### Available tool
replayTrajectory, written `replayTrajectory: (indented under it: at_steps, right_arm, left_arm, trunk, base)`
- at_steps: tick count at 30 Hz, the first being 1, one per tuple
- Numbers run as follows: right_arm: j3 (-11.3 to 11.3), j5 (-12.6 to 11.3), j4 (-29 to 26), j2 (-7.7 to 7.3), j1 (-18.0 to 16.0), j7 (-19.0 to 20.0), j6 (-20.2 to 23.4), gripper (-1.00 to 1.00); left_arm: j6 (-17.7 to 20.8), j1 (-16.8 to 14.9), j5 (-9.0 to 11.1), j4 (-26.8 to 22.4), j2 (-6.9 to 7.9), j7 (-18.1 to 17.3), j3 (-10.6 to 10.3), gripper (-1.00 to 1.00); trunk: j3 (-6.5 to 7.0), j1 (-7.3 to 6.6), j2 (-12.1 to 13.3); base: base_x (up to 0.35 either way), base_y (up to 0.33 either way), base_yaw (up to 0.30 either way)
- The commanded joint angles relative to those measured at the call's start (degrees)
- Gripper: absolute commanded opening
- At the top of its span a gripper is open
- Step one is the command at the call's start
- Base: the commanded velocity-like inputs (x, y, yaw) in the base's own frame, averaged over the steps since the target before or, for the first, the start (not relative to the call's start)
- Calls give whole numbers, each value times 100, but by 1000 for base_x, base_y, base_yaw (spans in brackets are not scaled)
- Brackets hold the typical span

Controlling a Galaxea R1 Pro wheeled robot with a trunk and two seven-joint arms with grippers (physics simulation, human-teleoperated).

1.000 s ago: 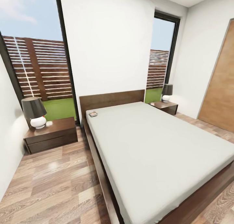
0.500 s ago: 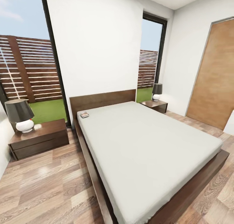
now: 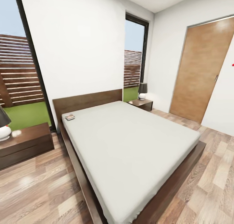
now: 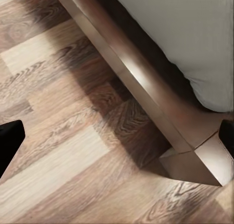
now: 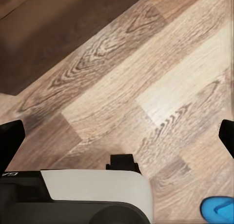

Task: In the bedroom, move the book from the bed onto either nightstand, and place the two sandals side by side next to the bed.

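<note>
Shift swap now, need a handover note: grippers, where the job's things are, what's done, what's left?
Left gripper: open, empty, over the floor by the bed frame corner.
Right gripper: open, empty, over the floor.
Book: on the mattress, corner by the headboard, nearest the left nightstand. A second nightstand stands on the far side.
Sandal: a blue edge on the floor near the robot's base.
Done: nothing. Left: book to a nightstand, both sandals paired beside the bed.

Left gripper (image 4: 117,138) spread wide over wood floor (image 4: 63,151), beside bed (image 4: 146,87) frame corner; mattress (image 4: 190,33) above.
</note>
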Motion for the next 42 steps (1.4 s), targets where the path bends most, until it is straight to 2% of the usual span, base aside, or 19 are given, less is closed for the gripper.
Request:
replayTrajectory:
  at_steps: [1, 42]
  right_arm:
    - [-15, -2, 5, 2, -4, 0, -19, 100]
    - [-14, 2, 5, -1, -4, 0, -19, 100]
  left_arm:
    - [-16, -2, 18, 1, 0, -5, 0, 100]
    - [-16, -2, 17, 1, -1, -5, 0, 100]
  trunk:
    - [-6, 0, -3]
    - [-6, 0, -3]
  base:
    - [0, 0, -267]
    - [0, 0, -255]
